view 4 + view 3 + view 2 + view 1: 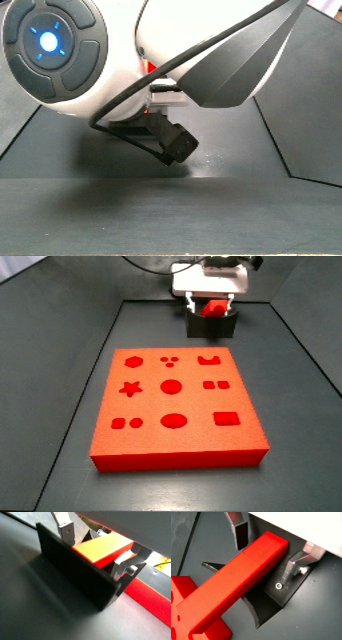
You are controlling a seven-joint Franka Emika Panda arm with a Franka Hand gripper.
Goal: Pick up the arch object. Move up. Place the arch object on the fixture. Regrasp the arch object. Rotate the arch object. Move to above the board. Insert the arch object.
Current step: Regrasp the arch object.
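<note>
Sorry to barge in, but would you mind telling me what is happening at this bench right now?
The Franka arm's gripper is down at the dark L-shaped fixture at the far end of the table. The long bright-red arch object lies across the fixture between the silver fingers, which stand on either side of it; whether they are clamping it is unclear. The large red-orange board with shaped holes lies nearby.

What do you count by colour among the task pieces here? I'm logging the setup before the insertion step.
Red: 2, the arch object between the open fingers of the gripper, and the board.
Dark grey-black: 1, the fixture beneath the arch object.
Total: 3.
</note>
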